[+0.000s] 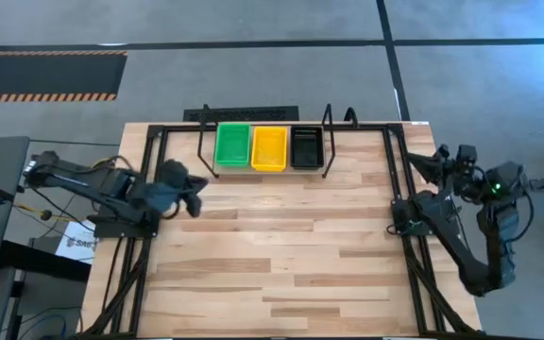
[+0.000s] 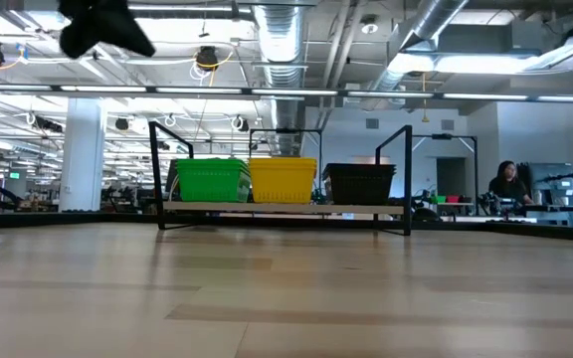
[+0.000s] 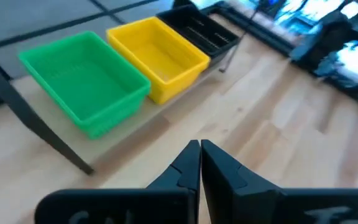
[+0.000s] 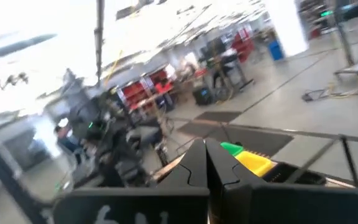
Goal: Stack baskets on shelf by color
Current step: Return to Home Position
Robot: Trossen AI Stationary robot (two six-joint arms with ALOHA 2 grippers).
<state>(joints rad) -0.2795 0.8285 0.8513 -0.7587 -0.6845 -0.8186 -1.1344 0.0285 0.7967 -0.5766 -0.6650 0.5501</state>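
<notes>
Green pile [image 1: 232, 144]: sits in the left bay of the shelf [image 2: 409, 179], rim level, touching its neighbour.
Yellow pile [image 1: 269, 147]: middle bay, flush between the other two.
Black pile [image 1: 306, 145]: right bay, close against the shelf's right end loop.
Done: by the look of it, the sorting is finished. Every basket I can see is on the shelf, each colour is in its own bay, and none lies out on the wooden table [image 1: 281, 274].
Left to do: judging from the arm poses, only parking the arms. No basket appears to need a lift or a nudge.
Left gripper [image 3: 200, 149]: fingers pressed together with nothing between them. It hangs raised above the table's left part, short of the shelf and nearest the green end.
Right gripper [image 4: 205, 149]: fingers also closed on nothing. Its arm is folded beyond the table's right edge, well apart from the shelf.
Count, colours: three – green, yellow, black, one pile each.
Count, baskets per pile: cannot tell. From above each pile reads as a single rim, and the low view does not separate the layers clearly.
Count, shelves: one.
Count, arms: two – both empty.
</notes>
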